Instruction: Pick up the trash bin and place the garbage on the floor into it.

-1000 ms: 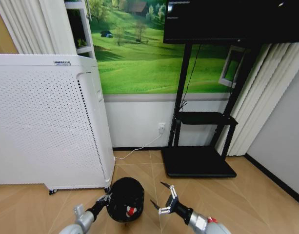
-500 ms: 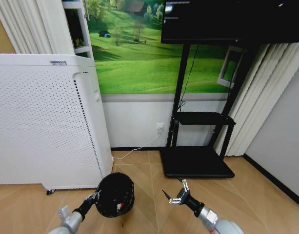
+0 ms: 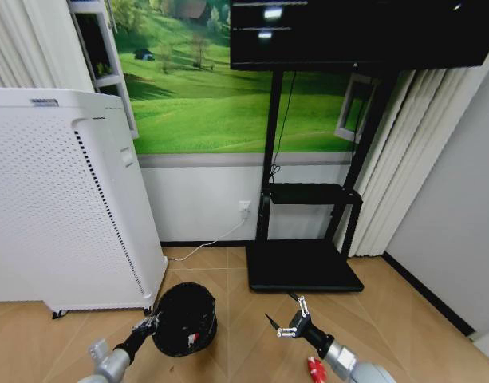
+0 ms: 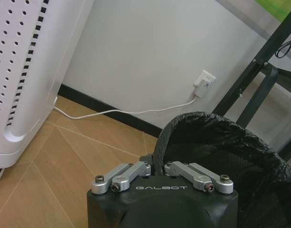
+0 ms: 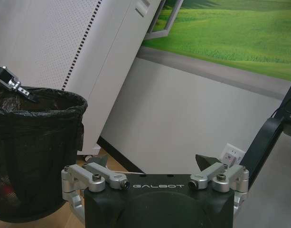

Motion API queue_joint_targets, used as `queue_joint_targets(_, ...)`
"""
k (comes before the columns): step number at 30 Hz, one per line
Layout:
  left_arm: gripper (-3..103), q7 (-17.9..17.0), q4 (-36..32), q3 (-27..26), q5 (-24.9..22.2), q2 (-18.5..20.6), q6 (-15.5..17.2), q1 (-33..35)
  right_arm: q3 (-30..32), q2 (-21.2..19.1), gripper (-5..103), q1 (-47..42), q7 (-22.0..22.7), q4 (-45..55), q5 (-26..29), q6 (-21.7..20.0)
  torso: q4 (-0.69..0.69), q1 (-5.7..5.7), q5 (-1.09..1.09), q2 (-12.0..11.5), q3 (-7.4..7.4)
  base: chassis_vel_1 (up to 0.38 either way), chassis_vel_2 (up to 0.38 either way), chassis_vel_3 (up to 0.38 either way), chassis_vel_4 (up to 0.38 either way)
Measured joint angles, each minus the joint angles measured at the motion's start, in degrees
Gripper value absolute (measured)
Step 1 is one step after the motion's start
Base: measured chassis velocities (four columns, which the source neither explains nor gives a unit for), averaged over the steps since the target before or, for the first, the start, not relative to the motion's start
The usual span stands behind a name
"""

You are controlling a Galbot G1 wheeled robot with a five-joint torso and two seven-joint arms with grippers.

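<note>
The black trash bin (image 3: 184, 319), lined with a black bag, hangs a little above the wooden floor (image 3: 236, 351). My left gripper (image 3: 151, 324) is shut on its near rim, and the left wrist view shows the fingers clamped on the rim (image 4: 158, 161). A red-and-white scrap (image 3: 193, 339) lies inside the bin. My right gripper (image 3: 287, 318) is open and holds nothing, to the right of the bin. In the right wrist view the right gripper (image 5: 154, 164) has the trash bin (image 5: 36, 147) off to one side. A small red piece of garbage (image 3: 313, 369) lies on the floor beside my right forearm.
A tall white perforated appliance (image 3: 61, 199) stands at the left, close behind the bin. A black TV stand base (image 3: 304, 275) sits ahead of the right gripper. A white power cord (image 3: 204, 243) runs along the wall. Curtains (image 3: 404, 159) and a grey wall (image 3: 459, 199) close the right side.
The camera has turned right, so the room has slid left in view. The right gripper moved away from the bin to its right. The red piece has come into view.
</note>
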Motion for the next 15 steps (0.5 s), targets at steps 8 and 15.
queue_joint_targets(8, 7, 0.2, 0.0, -0.3, 0.1, -0.1, -0.1, 0.3, -0.2, 0.0, 100, 0.0, 0.0, -1.1, 0.0, 0.0, -0.01, 0.0, -0.03, 0.0, 0.0, 0.019, 0.027, -0.022, -0.021)
queue_joint_targets(15, 7, 0.6, 0.0, -0.6, 0.3, -0.4, -0.2, 0.7, -0.2, 0.0, 100, 0.1, -0.4, -1.4, -0.1, 0.3, -0.01, 0.0, -0.02, 0.0, 0.0, -0.05, -0.046, 0.058, 0.049)
